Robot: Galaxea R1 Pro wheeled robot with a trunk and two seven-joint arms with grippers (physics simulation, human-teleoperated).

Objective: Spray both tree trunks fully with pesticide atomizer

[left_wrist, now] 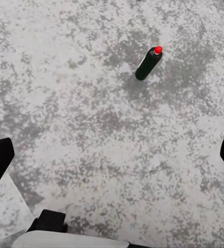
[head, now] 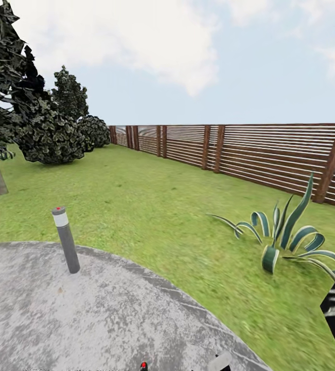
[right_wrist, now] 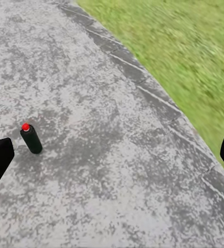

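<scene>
lawn [head: 152,206] is stretching out to the slat fence [head: 270,154]. grey paved pad [head: 85,319] is sitting near. pesticide atomizer [left_wrist: 148,63] is standing upright on the pad, red dot on top. left gripper [left_wrist: 112,155] and right gripper [right_wrist: 112,155] are both hanging spread apart, holding nothing.

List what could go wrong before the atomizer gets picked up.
The atomizer stands upright and narrow on the stone paving; a nudge from a pincer finger might topple or roll it. Both pincers, left and right, are open well short of it, so the approach could misjudge alignment.
</scene>
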